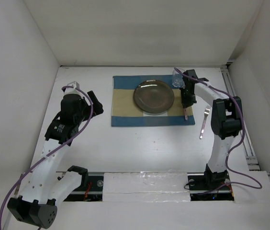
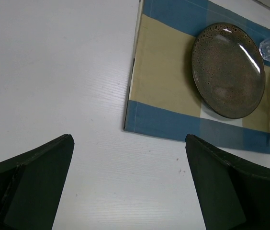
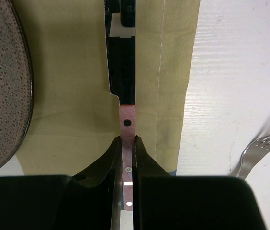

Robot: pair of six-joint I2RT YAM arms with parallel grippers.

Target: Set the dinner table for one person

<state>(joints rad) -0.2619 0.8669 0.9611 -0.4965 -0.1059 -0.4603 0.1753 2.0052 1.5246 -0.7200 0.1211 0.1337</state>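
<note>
white table (image 1: 125, 148): my right claw (image 3: 127, 143) clenches a knife (image 3: 127, 120) just right of the plate (image 1: 154, 97); my left claw (image 2: 128, 158), released, hangs well left.

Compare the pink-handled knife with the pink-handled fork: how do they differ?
The pink-handled knife is clamped in the right gripper over the blue-and-tan cloth placemat; the pink-handled fork lies free on the bare white table. The knife's handle is pink, the fork's too. Both sit right of the brown plate.
</note>
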